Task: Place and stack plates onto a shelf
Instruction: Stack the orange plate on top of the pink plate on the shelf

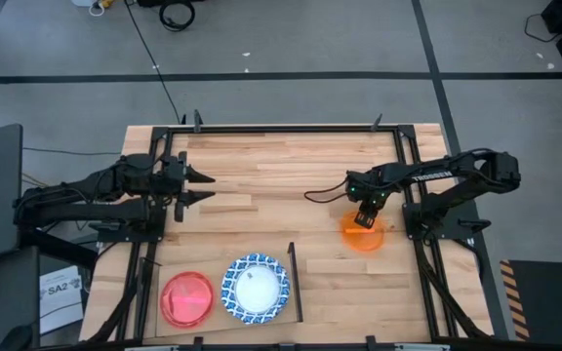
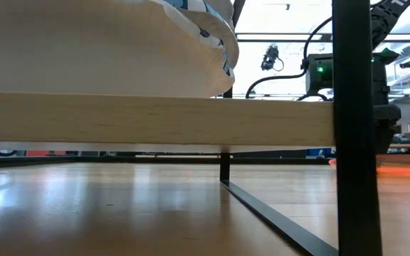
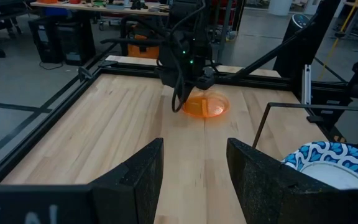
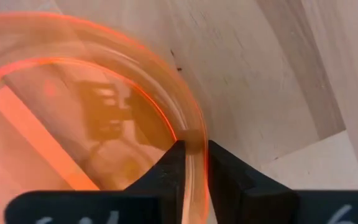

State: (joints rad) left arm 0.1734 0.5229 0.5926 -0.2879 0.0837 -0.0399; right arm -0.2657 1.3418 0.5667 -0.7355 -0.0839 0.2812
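shelf [image 2: 155, 121] edge nearest | right hand [image 4: 194, 163] pinches orange plate [image 4: 73, 124] rim | left hand [image 1: 206, 187] open, idle

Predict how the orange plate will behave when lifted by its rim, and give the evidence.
The orange plate looks thin and translucent, so it is probably light and may flex slightly. The right gripper pinches only its rim, so it could tilt or sag when raised. Its glossy surface suggests it might slip between the fingers.
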